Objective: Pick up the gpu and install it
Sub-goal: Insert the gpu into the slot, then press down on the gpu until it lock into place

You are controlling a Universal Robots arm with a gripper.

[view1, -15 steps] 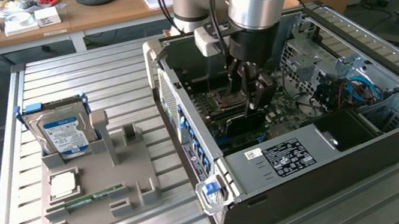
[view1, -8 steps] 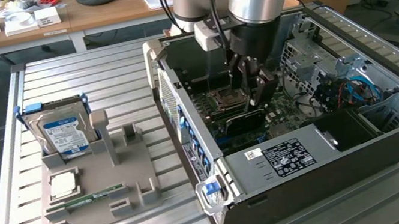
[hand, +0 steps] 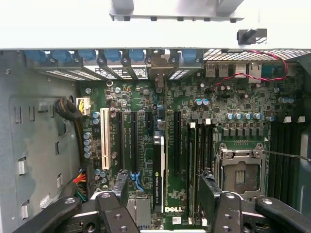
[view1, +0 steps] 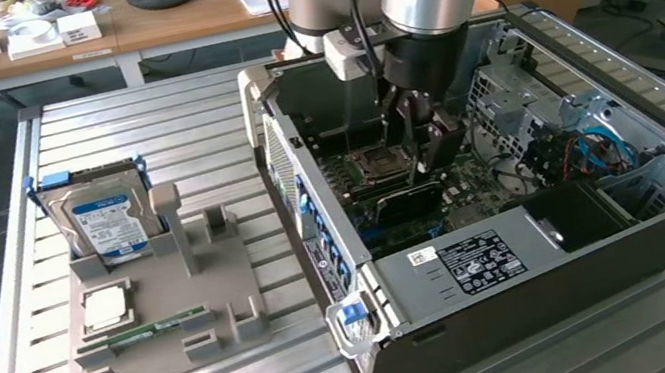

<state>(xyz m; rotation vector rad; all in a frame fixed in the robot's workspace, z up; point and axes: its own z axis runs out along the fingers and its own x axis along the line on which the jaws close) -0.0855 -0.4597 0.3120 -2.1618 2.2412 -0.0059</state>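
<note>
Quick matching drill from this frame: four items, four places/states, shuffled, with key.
1. gpu
2. hard drive
3. memory stick
4. tool

A. upright in the grey holder
B. flat on the grey holder
C. on edge in a slot of the motherboard
D. open, fingers either side of the card, inside the case

Pairs: 1-C, 2-A, 3-B, 4-D

Gpu [hand: 159, 170] upright on edge in a motherboard slot, thin black edge upward
</note>
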